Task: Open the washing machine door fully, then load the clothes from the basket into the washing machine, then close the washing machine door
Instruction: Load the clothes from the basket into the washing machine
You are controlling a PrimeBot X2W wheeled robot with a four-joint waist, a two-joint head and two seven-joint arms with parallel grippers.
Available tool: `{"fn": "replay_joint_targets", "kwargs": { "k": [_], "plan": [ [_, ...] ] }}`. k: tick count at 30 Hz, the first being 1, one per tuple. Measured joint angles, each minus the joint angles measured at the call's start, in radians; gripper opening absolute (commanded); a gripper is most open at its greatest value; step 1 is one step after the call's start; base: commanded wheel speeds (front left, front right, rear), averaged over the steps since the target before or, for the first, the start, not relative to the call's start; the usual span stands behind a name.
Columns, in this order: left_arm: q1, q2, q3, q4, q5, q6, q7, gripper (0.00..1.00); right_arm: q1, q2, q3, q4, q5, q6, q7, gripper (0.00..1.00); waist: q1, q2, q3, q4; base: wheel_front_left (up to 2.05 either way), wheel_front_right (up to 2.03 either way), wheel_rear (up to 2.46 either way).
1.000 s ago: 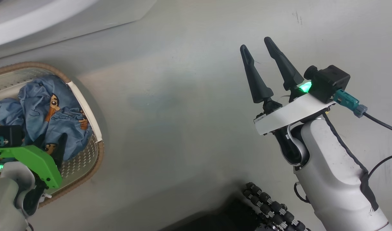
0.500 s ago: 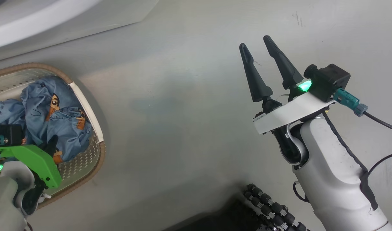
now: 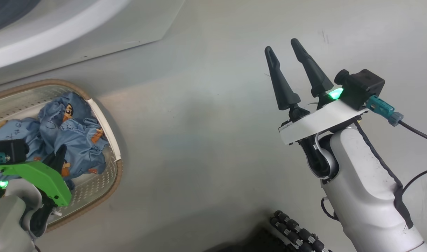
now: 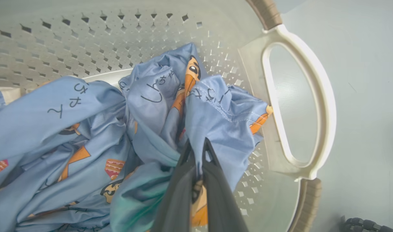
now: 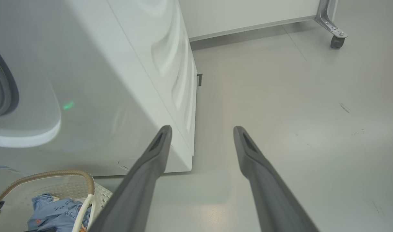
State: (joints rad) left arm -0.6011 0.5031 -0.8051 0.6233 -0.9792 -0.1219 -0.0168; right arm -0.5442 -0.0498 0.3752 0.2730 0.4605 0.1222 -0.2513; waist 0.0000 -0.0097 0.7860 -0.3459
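Left jaws clamp the clothes (image 4: 215, 109) in the basket (image 4: 87, 38); right jaws gape apart.

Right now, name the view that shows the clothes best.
The left wrist view: the clothes lie close up in the basket, print legible, the left gripper shut on a fold. The head view shows them smaller, partly behind that gripper's green mount; the right wrist view catches a small blue patch.

1. A smooth pale grey floor (image 3: 213, 147) with a soft sheen; in the head view, faint dark scuffs (image 3: 324, 35) at 2 o'clock.
2. In the right wrist view, a white panel (image 5: 247, 16) runs along 12 o'clock.
3. A metal leg on a caster (image 5: 337, 41) stands at 2 o'clock.
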Motion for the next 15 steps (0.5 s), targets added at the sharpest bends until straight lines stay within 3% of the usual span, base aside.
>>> {"fn": "replay_joint_targets", "kwargs": {
  "k": [15],
  "plan": [
    [0.025,-0.029,-0.063,-0.034,-0.056,0.0,-0.144,0.0,0.007,-0.001,-0.053,0.059,-0.019,0.0,0.0,1.0,0.0,0.0,-0.133,0.061,0.0,0.0,0.0]
  ]
}}
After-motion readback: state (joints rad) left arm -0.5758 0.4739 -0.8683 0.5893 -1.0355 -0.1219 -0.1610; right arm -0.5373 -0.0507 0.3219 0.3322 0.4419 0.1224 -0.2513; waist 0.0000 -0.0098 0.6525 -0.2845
